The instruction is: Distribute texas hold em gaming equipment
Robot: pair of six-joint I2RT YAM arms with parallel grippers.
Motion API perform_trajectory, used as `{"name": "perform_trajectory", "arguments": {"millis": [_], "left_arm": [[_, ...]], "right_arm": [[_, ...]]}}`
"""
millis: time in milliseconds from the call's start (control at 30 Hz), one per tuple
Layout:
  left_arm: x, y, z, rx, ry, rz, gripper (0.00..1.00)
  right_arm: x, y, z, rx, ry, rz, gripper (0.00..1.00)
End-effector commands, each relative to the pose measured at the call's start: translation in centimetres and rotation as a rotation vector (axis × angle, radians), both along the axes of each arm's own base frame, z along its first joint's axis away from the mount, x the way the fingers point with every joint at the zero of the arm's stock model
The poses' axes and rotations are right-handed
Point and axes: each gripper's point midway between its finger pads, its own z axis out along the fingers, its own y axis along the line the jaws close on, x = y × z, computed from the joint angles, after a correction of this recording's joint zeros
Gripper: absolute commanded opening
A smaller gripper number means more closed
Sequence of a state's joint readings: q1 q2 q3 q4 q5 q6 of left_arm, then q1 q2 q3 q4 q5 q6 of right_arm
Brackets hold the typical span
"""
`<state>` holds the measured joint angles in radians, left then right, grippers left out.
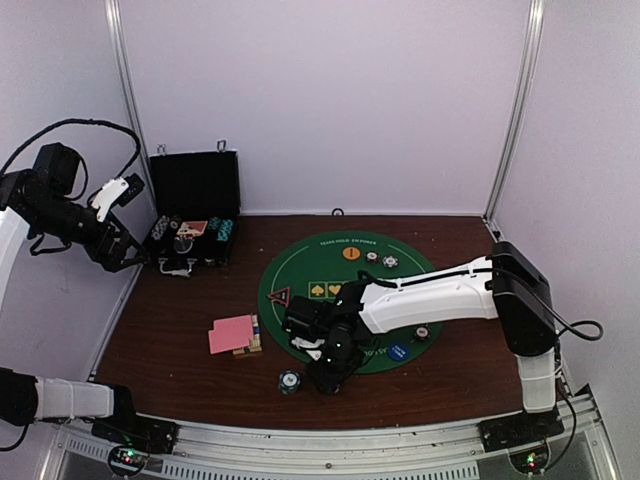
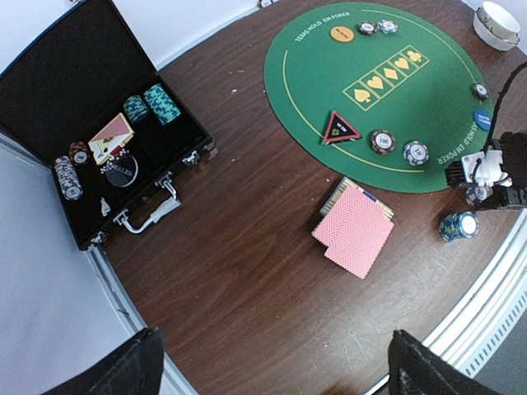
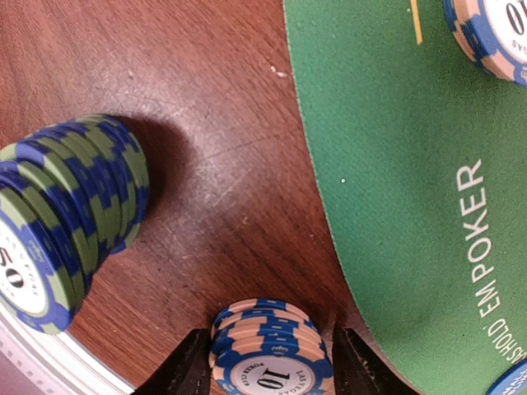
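The short stack of pink-and-blue chips stands on the table at lower centre of the right wrist view, flanked by the half-closed right gripper; whether it presses them cannot be told, and the left gripper hangs wide open, empty. Rigid, smooth and loose on one another, the chips will likely shear unless pinched squarely across every rim. A taller green-and-blue stack stands near at left, the green mat just right.

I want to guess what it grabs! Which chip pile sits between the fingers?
The short peach-and-blue stack marked 10, flanked by the right fingers. The taller green-and-blue 50 stack stands apart on the wood.
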<state>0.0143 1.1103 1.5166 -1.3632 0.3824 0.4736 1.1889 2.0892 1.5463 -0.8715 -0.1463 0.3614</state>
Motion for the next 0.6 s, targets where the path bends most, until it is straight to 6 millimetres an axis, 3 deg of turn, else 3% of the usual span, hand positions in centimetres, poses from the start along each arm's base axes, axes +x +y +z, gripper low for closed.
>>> {"name": "perform_trajectory", "arguments": {"millis": [0,267,567], "left_arm": [[-0.05,-0.14,1.26,-0.012,-0.040,-0.007,0.98],[-0.12,-0.13,1.25,-0.009,-0.043,-0.009,0.98],[-0.16,-0.15,1.14,-0.009,-0.040,-0.011,0.98]], "right_arm": [[0.33,0.23,1.43,0.018,-0.015,0.009,0.52],[0.31,0.32,1.53,0.022,-0.013,0.008,0.52],[0.26,0.36,2.25,0.033,-0.014,0.007,0.43]]}}
